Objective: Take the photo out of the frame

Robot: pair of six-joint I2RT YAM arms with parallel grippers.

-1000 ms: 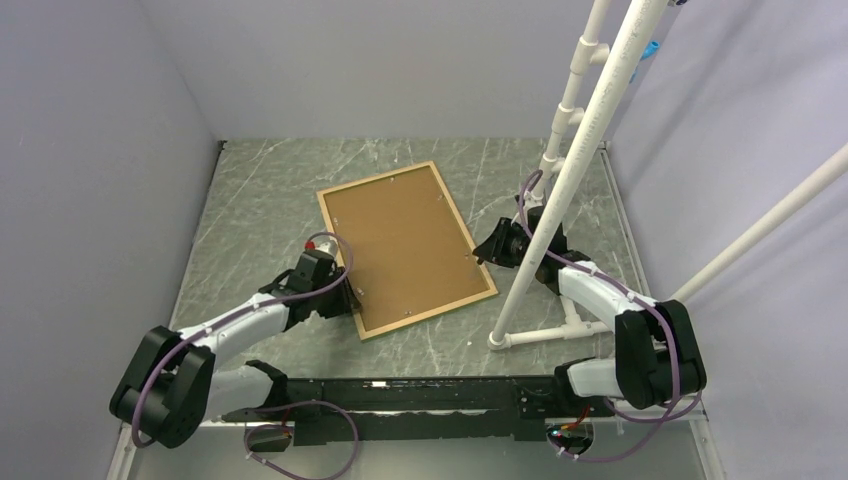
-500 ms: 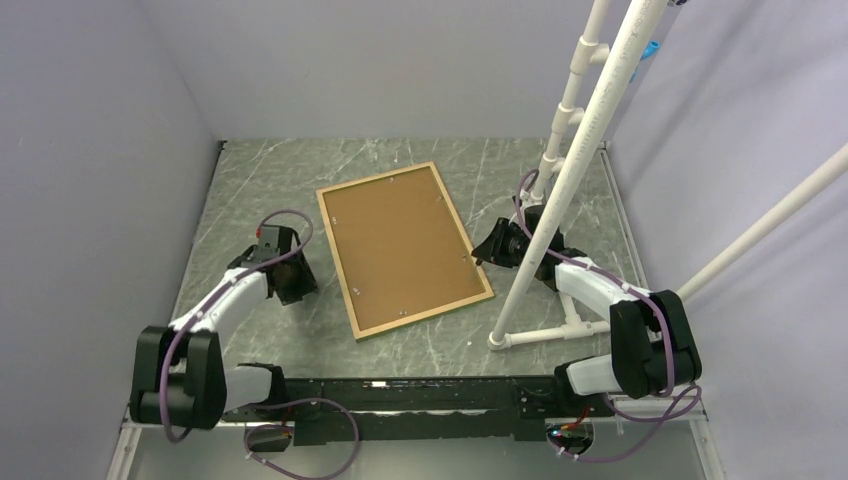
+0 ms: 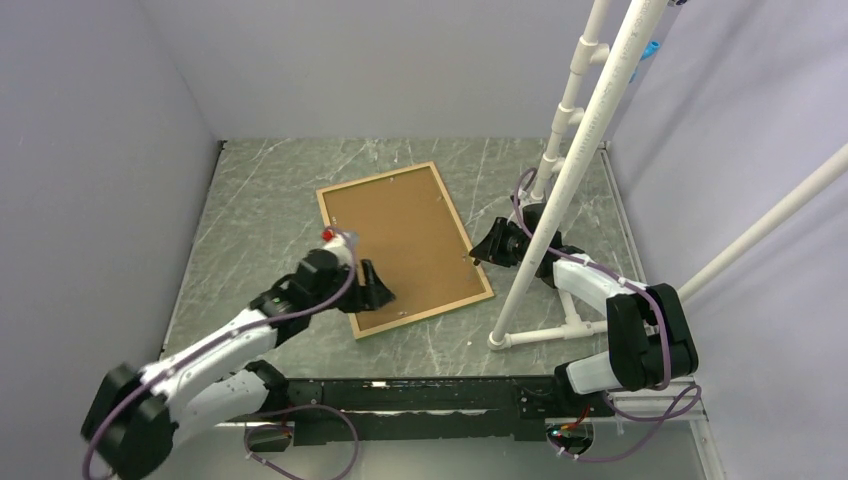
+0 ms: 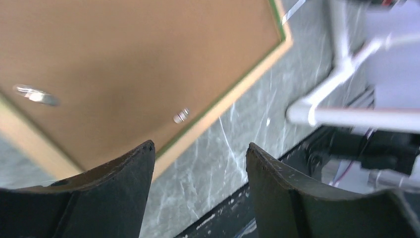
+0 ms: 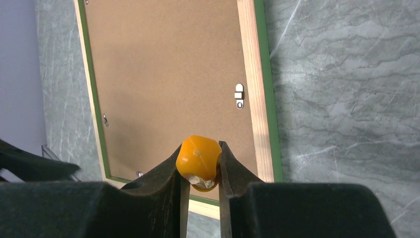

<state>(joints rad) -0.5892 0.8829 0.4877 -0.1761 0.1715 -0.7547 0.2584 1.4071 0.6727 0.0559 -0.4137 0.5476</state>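
**A:** Brown fibreboard is all that faces up. The backing board [image 3: 405, 240] sits inside the frame [image 3: 427, 314], which lies face down on the grey marbled table [image 3: 260, 200].

**B:** And the photo?

**A:** Hidden. I judge it lies under that board, inside the frame. Nothing is out yet.

**B:** Are the fasteners released?

**A:** A metal turn clip [image 5: 239, 95] shows at the wood rim, but I cannot tell if it is swung clear.

**B:** What about the grippers?

**A:** The left gripper [image 4: 200, 148] hovers over the frame's near end, jaws apart, nothing between them. The right gripper [image 5: 199, 148] is just beside the frame's right edge, clamped on a small orange lump [image 5: 198, 158].

**B:** What's left?

**A:** Nearly all of it, I reckon: free the board, lift it, draw out the print.
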